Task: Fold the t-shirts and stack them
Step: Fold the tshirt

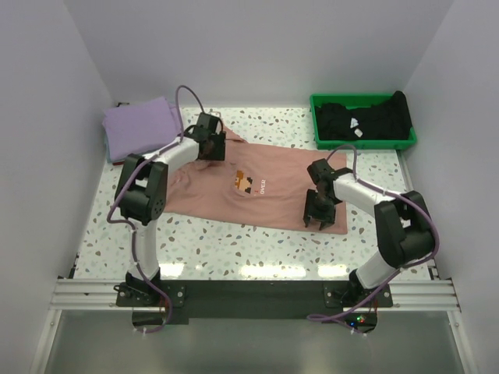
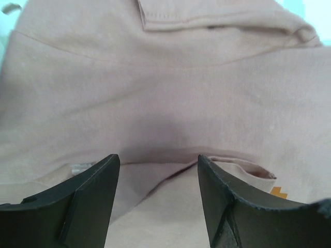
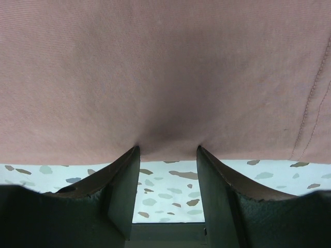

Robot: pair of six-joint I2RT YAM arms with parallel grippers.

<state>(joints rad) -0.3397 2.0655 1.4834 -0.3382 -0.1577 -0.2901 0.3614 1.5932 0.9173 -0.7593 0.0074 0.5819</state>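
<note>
Neither gripper has hold of anything. The left gripper stands with its jaws apart over the collar end of the salmon-pink t-shirt, fingertips down on the cloth. The right gripper has its jaws apart too, and its tips just meet the shirt's near edge close to the hem corner; bare table shows in the gap between them.

The salmon-pink t-shirt lies spread across the middle of the table, chest print facing up, and no fold has been made in it yet. At the back left corner the lavender t-shirt sits as a neat folded rectangle, so that one looks finished and lies on top of a stack of other folded shirts. At the back right the black t-shirt is heaped loosely in the green tray, unfolded; whether the tray holds more than one garment I cannot tell.

By my reckoning the task is more than half done. The pink shirt needs folding and placing on the lavender one, and the black cloth then needs taking out, folding and stacking.
</note>
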